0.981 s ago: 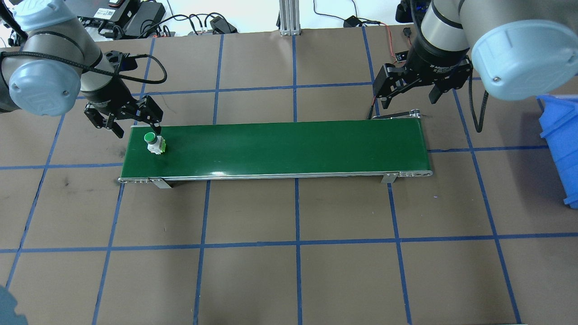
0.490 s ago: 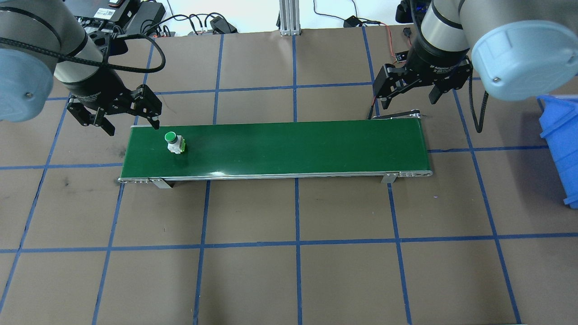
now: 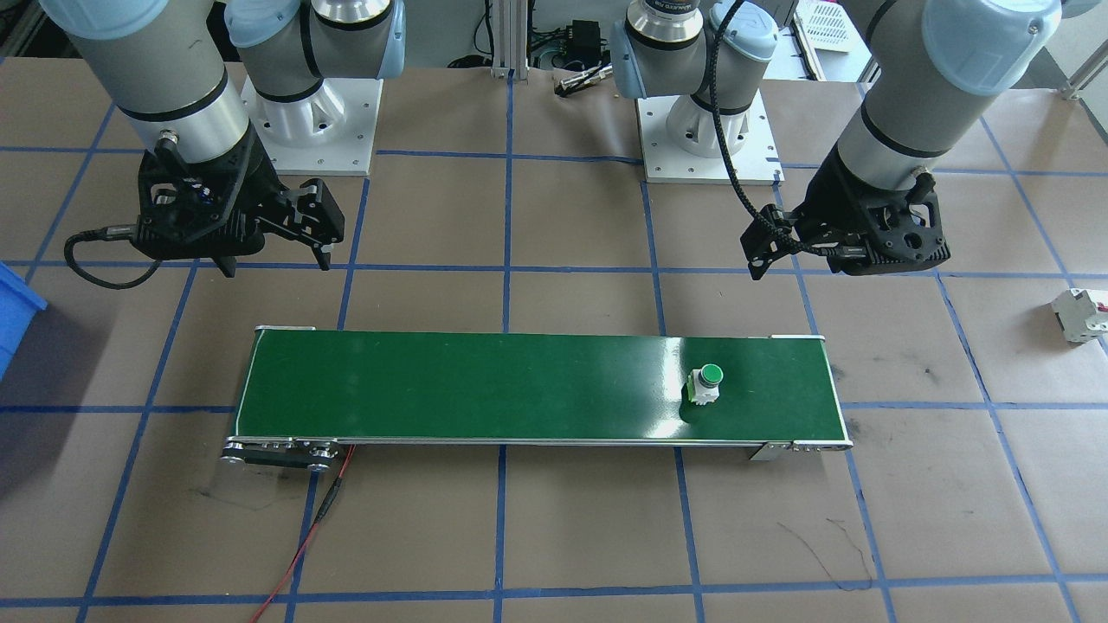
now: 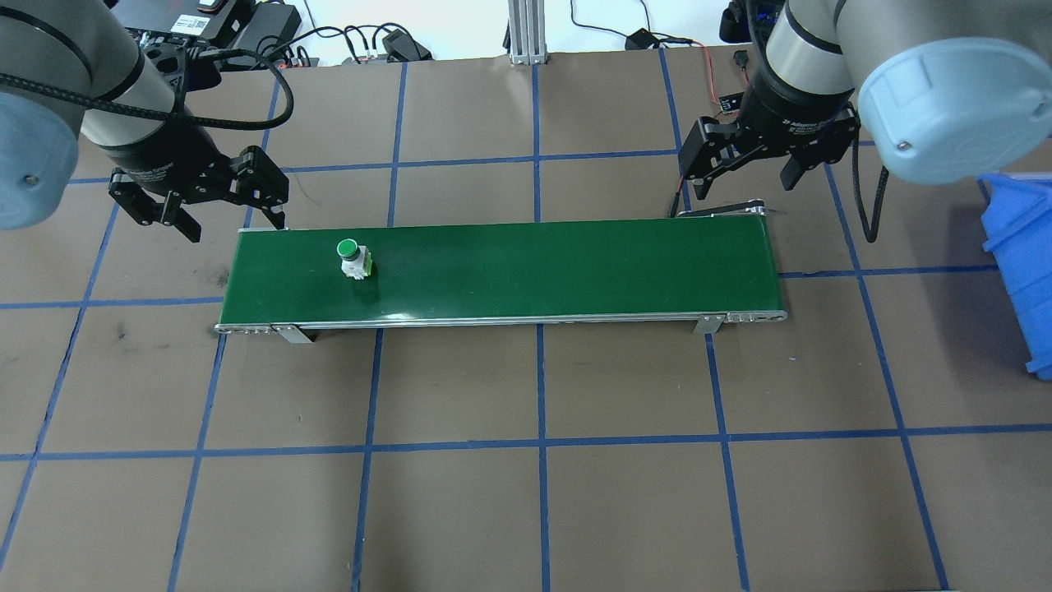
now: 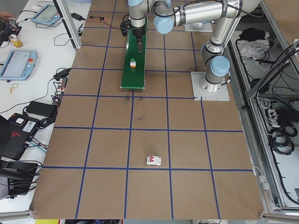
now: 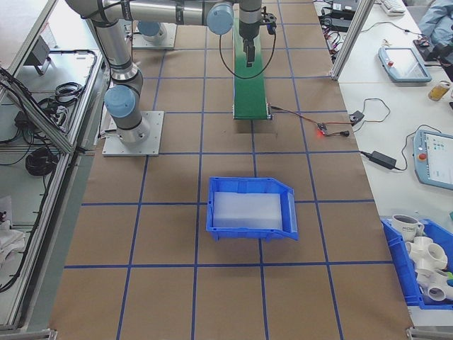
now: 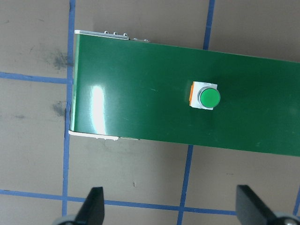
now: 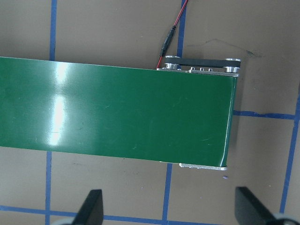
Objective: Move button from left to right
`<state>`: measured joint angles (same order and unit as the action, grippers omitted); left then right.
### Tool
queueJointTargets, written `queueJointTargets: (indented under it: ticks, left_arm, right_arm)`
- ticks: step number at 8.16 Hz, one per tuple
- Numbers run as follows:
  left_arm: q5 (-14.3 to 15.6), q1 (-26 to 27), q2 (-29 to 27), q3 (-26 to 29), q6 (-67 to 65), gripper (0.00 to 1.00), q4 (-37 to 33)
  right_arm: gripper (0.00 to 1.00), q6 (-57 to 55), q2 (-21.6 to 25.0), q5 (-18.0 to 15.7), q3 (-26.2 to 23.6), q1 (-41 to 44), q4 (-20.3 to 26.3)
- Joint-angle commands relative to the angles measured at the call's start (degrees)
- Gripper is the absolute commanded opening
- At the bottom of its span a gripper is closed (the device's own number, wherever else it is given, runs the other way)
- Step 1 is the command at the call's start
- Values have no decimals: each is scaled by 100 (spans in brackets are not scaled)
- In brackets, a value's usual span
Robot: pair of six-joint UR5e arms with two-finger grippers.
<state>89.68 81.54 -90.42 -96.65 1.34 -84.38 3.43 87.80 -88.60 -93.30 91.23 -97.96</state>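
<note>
- The button [image 4: 348, 257] is sitting upright on the green conveyor belt [image 4: 534, 271], beyond the left gripper [image 4: 215, 205], whose fingers [image 4: 274, 215] are hanging spread wide and empty off the belt's end.
- It is looking top-heavy; any jolt of the belt is risking a topple.
- The right gripper [image 4: 746, 179] is waiting well apart at the far end, fingers [image 4: 699, 187] parted, holding nothing.
- If those fingers are closing late or off-centre, the button is risking dropping off the belt's end onto the counter [image 4: 542, 460].
</note>
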Motion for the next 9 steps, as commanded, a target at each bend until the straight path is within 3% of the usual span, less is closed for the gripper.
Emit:
queueJointTargets:
  ticks: [1, 4, 7, 9]
  left_arm:
    - [-30, 20, 68, -21, 7, 100, 1]
    - [-21, 274, 85, -29, -2, 100, 27]
    - [14, 310, 129, -29, 7, 100, 27]
    - [14, 310, 138, -29, 42, 100, 27]
  right_arm:
    - [100, 9, -9, 0, -56, 0, -4]
    - [100, 17, -192, 35, -197, 0, -240]
    - [100, 17, -956, 35, -477, 0, -1186]
    - [100, 9, -1028, 27, -531, -35, -1305]
